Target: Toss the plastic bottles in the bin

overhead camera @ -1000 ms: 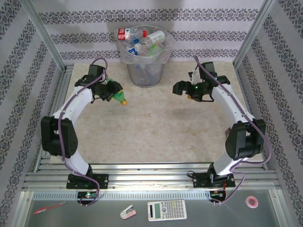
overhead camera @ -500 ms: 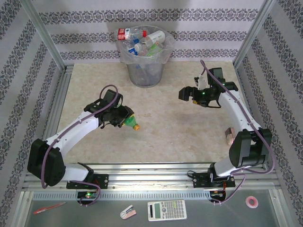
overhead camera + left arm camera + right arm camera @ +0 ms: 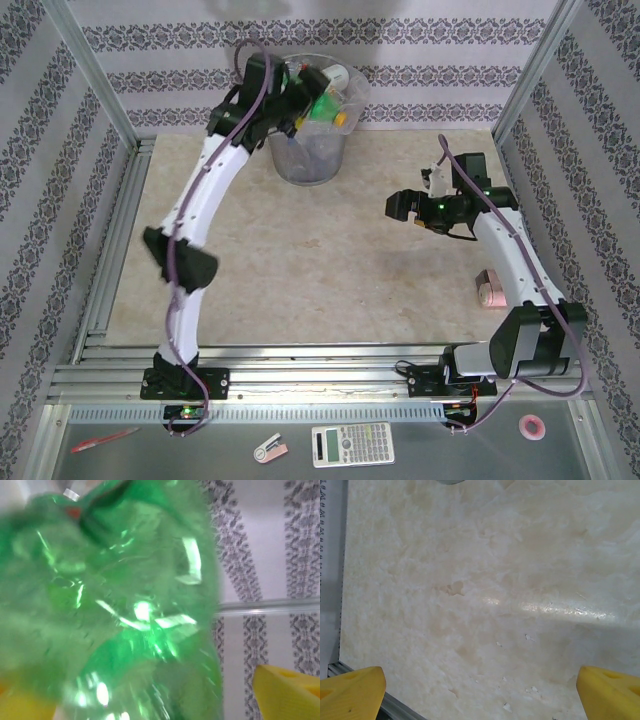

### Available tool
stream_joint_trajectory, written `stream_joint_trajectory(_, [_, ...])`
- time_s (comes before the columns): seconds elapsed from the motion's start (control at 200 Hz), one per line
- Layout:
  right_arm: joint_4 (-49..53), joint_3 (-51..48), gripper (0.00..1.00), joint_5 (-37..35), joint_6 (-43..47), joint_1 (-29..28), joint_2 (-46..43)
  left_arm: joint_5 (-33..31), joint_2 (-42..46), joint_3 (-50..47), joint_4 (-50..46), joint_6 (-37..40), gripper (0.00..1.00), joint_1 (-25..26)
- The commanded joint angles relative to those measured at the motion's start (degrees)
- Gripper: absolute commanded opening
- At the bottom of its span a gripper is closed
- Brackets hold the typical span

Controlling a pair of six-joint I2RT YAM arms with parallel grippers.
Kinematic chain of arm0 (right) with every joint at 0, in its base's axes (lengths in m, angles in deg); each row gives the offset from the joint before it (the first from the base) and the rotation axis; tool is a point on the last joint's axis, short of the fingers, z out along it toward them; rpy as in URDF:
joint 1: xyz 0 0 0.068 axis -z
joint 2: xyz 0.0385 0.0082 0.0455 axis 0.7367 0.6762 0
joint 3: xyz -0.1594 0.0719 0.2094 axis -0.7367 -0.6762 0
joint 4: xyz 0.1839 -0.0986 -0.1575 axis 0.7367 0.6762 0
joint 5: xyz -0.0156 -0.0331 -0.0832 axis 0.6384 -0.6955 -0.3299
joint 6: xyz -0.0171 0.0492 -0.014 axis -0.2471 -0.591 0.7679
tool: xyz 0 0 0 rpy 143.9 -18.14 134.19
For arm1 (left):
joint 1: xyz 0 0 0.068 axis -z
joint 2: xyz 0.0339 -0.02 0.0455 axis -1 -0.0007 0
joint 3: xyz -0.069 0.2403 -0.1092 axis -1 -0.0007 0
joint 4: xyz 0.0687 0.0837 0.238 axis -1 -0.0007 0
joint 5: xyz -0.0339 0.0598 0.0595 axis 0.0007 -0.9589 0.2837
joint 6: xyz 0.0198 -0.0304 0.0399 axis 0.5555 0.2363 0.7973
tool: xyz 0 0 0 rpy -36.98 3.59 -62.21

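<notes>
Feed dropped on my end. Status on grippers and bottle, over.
Left gripper letting go of green bottle, over the bin. Right gripper open, empty, above the table. Bin heaped with bottles near its rim.

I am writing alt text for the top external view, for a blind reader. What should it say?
The left arm's fingers release a green bottle with a yellow cap above the grey bin, which already contains several plastic bottles. The right arm's fingers are open above the pale stone-patterned table, holding nothing.
</notes>
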Motion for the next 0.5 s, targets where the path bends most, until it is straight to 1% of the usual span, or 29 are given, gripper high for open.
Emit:
stream_joint_trajectory(0.0, [0.0,-2.8,0.98,2.1,-0.7,0.5,-2.3,-1.0,-5.0,17.9,-16.3,0.8,1.00,-3.3])
stream_joint_trajectory(0.095, [0.3,-4.5,0.98,2.2,-0.5,0.7,-3.9,-2.3,-0.3,10.4,-12.8,2.7,1.00,-3.1])
stream_joint_trajectory(0.22, [0.2,-6.1,0.98,2.1,-0.2,1.2,-5.1,-8.1,7.8,-0.4,-11.6,5.7,1.00,-3.5])
stream_joint_trajectory(0.395, [0.5,-6.7,0.98,2.4,0.7,1.6,-4.3,-9.8,18.9,-17.5,-6.3,6.8,1.00,-3.6])
stream_joint_trajectory(0.495, [0.4,-7.0,0.98,2.3,1.1,1.8,-3.8,-11.3,26.7,-30.3,-1.2,6.6,1.00,-3.7])
